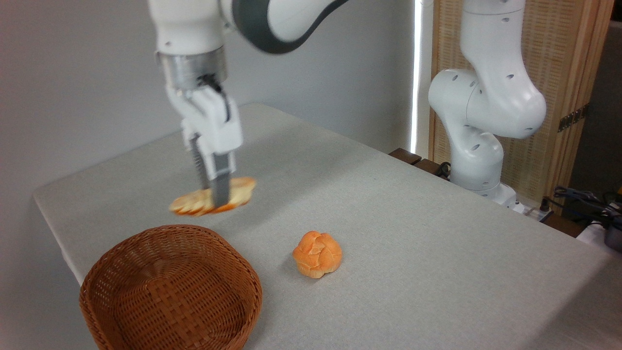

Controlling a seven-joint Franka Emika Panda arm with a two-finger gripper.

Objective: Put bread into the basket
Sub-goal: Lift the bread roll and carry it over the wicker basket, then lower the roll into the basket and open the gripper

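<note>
Nearest me on the grey table (437,233) sits the basket (170,287), at the front left corner, round and woven, reddish brown, with nothing inside that I can see. Just to its right, apart from the rim, lies a round orange-brown bun (317,253) on the cloth. Behind the basket, I have the bread (238,190) in the gripper (216,192): the jaws are pinching the loaf across its middle, and it hangs clear of the table, lengthwise left to right (blurred in my view, so the crust detail is lost). It is beyond the basket's far rim, not over the bowl. Farther back on the right stands the arm's white base (478,146), before a wooden slatted screen (559,63).
</note>
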